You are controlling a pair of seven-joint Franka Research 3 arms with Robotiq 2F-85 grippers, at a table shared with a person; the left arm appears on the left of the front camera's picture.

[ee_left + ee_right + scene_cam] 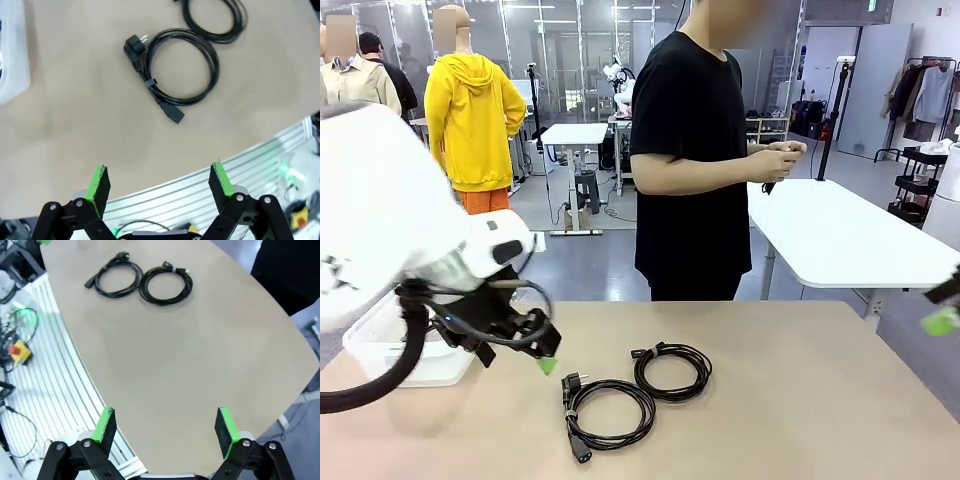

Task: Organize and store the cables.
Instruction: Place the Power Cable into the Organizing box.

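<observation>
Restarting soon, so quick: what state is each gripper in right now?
Left gripper: open, holding nothing.
Right gripper: open, holding nothing.

Two coiled cables lie side by side mid-bench (800, 400), perhaps touching: the near cable (572, 398) sits left and closer to the robot, the far cable (670, 398) right and behind. A bin (380, 355) sits at the bench's left edge. The left gripper (535, 352) hangs between the bin and the cables. A person (690, 150) stands behind the far edge.
</observation>
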